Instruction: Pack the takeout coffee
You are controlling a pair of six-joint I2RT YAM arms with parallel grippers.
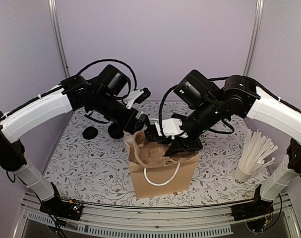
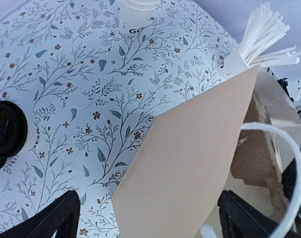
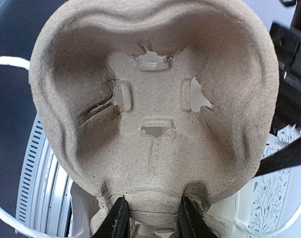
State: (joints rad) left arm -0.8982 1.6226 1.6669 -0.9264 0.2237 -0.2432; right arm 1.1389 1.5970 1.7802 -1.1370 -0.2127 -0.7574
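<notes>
One paper bag (image 1: 185, 171), left gripper (image 2: 150, 218) spread wide, right gripper (image 3: 152, 218) pinching pulp cup carrier (image 3: 155, 109)

**Colour rundown, nothing fancy**

The worktop (image 1: 81, 163) is white with grey-green leafy sprigs and tiny brown flowers. The paper bag (image 1: 160, 173) is kraft tan and its cord handle (image 2: 267, 127) is white. The pulp cup carrier (image 3: 155, 114) is speckly grey-beige. The takeout coffee (image 2: 6, 130) has a black lid.

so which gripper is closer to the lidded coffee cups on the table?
Left. The left gripper hangs open at the bag's far left rim, just right of the lidded cups. The right gripper is over the bag's other side, clamped on the pulp carrier.
</notes>
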